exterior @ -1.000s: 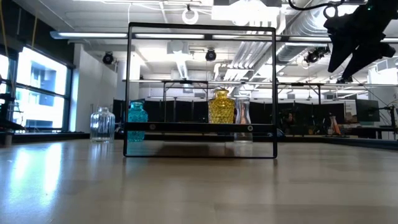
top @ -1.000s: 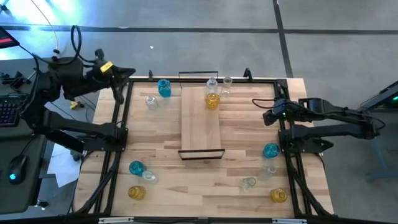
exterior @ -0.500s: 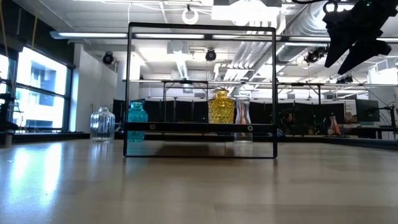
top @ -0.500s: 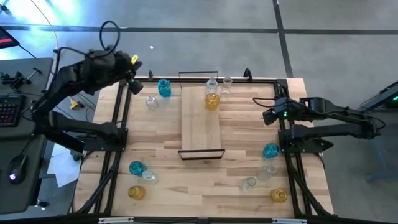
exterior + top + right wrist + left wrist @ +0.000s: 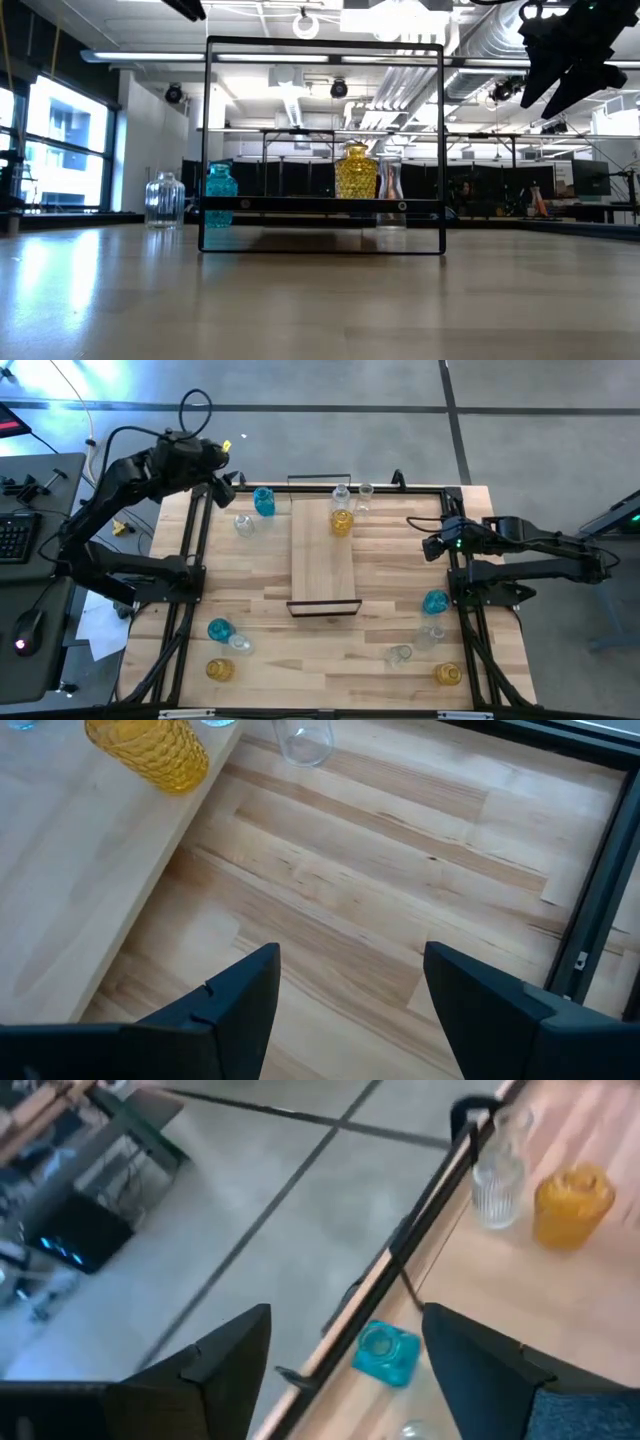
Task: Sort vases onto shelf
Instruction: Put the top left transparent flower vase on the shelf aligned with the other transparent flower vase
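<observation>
- Hovering over the table's far left corner, the left gripper (image 5: pixel 226 478) has its fingers spread wide and holds nothing; a teal vase (image 5: pixel 388 1352) lies between them in the wrist view.
- The right gripper (image 5: pixel 428 546) waits at the right edge, fingers also parted and bare.
- The shelf (image 5: pixel 323 556) sits mid-table, an amber vase (image 5: pixel 342 521) at its far end.
- In the low view the left gripper is mostly cut off.
</observation>
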Robot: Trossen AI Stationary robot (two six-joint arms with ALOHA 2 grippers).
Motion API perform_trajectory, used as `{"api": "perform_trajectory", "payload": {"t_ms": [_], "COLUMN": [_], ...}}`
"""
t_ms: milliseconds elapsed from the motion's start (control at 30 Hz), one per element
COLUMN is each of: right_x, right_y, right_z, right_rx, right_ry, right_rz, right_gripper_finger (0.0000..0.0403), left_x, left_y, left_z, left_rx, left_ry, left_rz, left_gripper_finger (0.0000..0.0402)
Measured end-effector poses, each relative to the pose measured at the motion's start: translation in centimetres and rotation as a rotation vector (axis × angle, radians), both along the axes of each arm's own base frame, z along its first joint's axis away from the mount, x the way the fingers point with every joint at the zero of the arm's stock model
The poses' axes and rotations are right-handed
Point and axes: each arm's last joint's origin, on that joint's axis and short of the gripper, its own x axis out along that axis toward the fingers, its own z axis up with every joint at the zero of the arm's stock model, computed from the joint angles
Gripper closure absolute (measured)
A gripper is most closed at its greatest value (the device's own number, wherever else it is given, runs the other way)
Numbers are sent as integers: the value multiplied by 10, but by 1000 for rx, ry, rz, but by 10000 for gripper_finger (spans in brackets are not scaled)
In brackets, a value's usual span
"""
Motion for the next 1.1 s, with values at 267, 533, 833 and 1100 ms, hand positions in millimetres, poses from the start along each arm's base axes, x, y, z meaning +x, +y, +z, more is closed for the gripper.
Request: {"api": "perform_trajectory", "payload": {"t_ms": [267, 533, 833, 1100], "right_x": [1, 1, 1, 1], "right_y": [0, 0, 0, 0], "right_z": [1, 1, 1, 1], "right_rx": [-2, -2, -5, -10], "right_ry": [-13, -13, -10, -5], "right_rz": [-2, -2, 4, 13], "right_gripper_finger": [160, 160, 160, 160], "left_x": [22, 52, 51, 29], "left_y": [14, 38, 88, 90], "left_z": [-9, -29, -52, -55], "left_rx": [79, -21, -220, -412], "left_ry": [175, 190, 122, 60], "left_rz": [-58, -97, -63, -28], "left_gripper_finger": [146, 147, 147, 147]}}
